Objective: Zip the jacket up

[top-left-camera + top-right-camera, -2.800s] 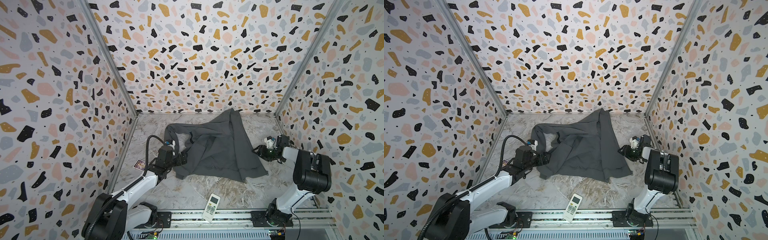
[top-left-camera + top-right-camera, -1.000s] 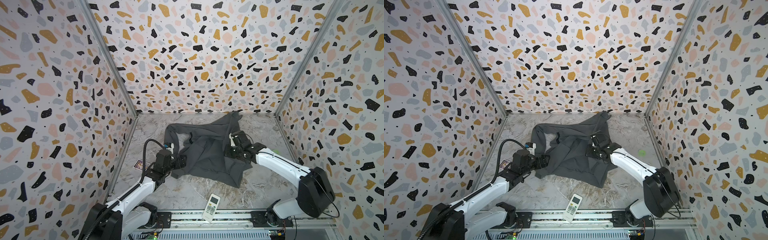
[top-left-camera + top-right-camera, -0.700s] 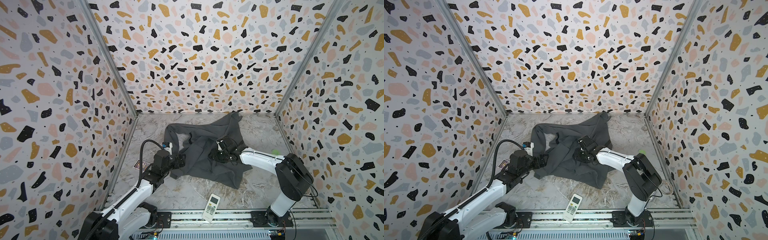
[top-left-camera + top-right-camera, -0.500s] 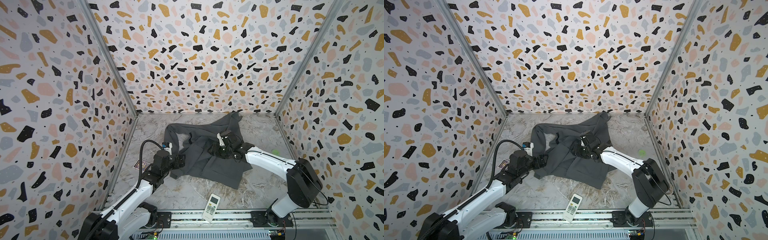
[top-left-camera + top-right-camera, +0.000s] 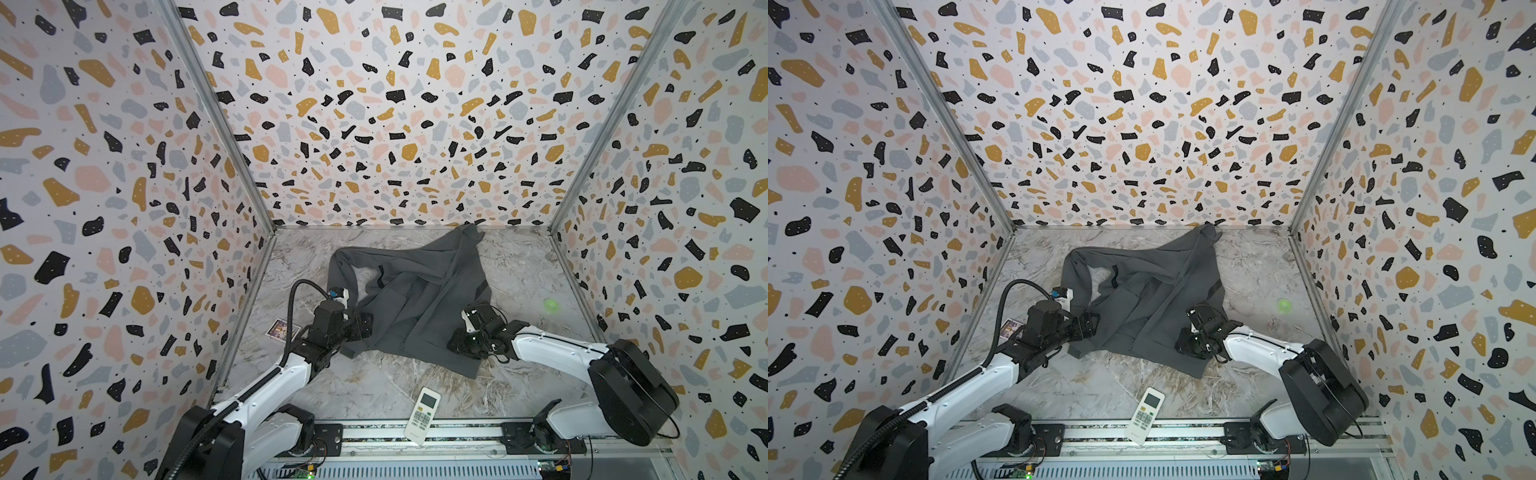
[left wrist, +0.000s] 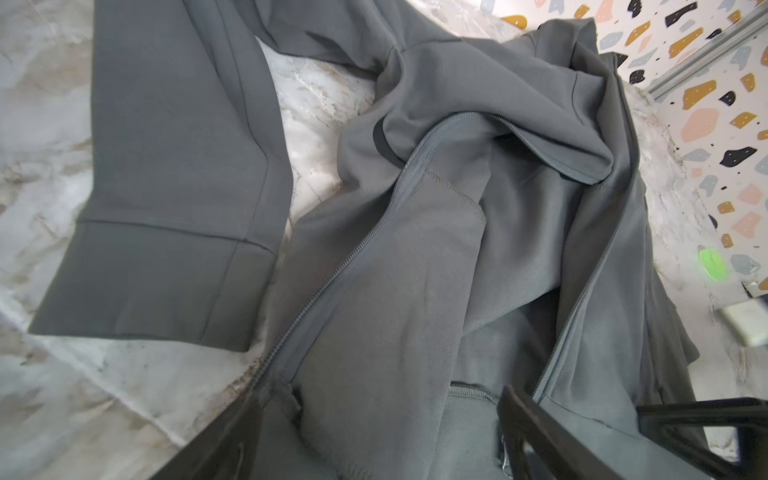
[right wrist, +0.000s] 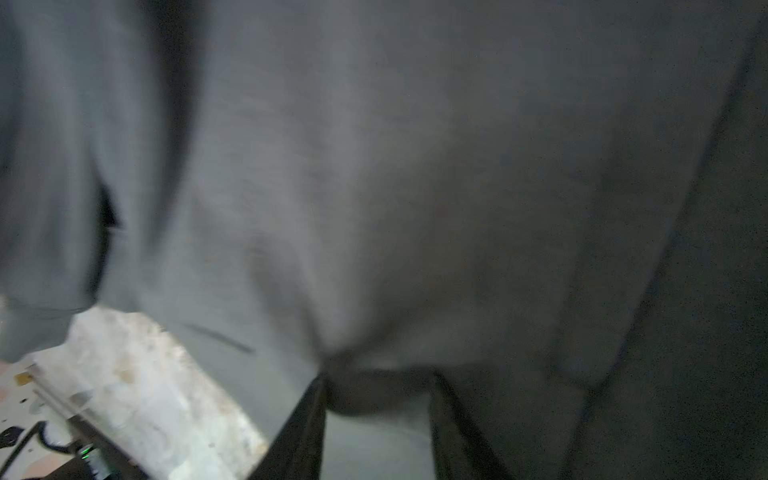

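- The left hand (image 5: 360, 326) sits at the left bottom edge of the jacket (image 5: 419, 299). Its fingers (image 6: 536, 428) are wide apart, and cloth lies loose between them.
- The jacket lies crumpled in the middle of the counter (image 5: 374, 386), with its front open. It looks soft, light and floppy, so I think it will bunch up and slide when pulled.
- The zip (image 6: 332, 291) has two rows of teeth that are apart. The bottom ends of the zip look like the best places to hold.
- The right hand (image 5: 455, 345) is at the right bottom edge. The close picture is blurry, but it looks part open over the cloth.
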You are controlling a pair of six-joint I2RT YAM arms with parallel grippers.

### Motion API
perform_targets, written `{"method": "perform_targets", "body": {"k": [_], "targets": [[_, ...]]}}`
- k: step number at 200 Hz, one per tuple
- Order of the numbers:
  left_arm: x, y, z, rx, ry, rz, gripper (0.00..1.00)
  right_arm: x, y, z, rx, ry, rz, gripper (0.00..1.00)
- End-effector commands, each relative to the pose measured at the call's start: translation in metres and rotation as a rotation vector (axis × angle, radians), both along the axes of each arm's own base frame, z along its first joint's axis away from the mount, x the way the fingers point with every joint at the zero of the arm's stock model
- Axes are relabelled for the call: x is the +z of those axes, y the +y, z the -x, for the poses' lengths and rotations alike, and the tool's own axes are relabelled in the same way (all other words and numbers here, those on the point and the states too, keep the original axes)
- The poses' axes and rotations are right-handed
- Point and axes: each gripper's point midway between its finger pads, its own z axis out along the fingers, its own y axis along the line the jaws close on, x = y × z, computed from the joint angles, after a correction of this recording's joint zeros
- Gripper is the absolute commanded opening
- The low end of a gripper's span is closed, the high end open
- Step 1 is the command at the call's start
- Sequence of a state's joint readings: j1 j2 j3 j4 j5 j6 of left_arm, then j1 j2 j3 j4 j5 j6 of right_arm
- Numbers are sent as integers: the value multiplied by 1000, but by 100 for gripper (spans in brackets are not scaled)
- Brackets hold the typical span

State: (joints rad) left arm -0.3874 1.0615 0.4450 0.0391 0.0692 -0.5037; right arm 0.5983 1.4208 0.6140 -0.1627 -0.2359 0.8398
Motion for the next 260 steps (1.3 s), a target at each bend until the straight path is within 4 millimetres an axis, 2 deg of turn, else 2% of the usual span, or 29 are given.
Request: {"method": "perform_targets", "body": {"k": [1, 11, 27, 45, 67, 80, 97, 108, 122, 140, 156, 167, 180, 202, 214, 233, 260], "targets": [[18, -7, -8, -6, -43, 24, 91, -10, -20, -25, -65, -55, 19, 30], [20, -5, -8, -1, -41, 9, 91, -14, -32, -35, -78, -65, 35, 23], [26, -1, -9, 14, -50, -16, 95, -12, -47, -58, -90, -110, 54, 18], [36, 4, -13, 34, -62, -35, 100, -5, -64, -88, -75, -169, 100, 17], [46, 10, -18, 64, -73, -65, 100, 10, -76, -119, -27, -201, 169, 18], [51, 13, -22, 91, -78, -71, 100, 25, -79, -129, -8, -227, 207, 23], [54, 14, -24, 107, -83, -64, 99, 51, -76, -134, 5, -255, 204, 46], [56, 13, -26, 102, -87, -46, 100, 74, -62, -132, 33, -285, 179, 52], [59, 9, -27, 85, -98, 0, 100, 99, -37, -127, 75, -318, 216, 52], [59, 11, -30, 82, -107, 60, 100, 125, 13, -115, 183, -395, 244, 51], [55, 21, -33, 98, -103, 103, 100, 139, 59, -103, 199, -388, 157, 56], [50, 30, -33, 119, -98, 130, 100, 138, 85, -95, 187, -332, 66, 58], [45, 39, -32, 138, -96, 163, 100, 137, 116, -87, 194, -315, -15, 66], [38, 47, -27, 146, -92, 213, 100, 128, 158, -75, 199, -292, -32, 77], [34, 48, -23, 139, -87, 225, 100, 123, 179, -71, 204, -273, -57, 78], [27, 48, -16, 130, -83, 233, 99, 113, 204, -69, 198, -244, -68, 79], [20, 48, -6, 133, -81, 259, 100, 92, 223, -73, 157, -189, 13, 79]]}}
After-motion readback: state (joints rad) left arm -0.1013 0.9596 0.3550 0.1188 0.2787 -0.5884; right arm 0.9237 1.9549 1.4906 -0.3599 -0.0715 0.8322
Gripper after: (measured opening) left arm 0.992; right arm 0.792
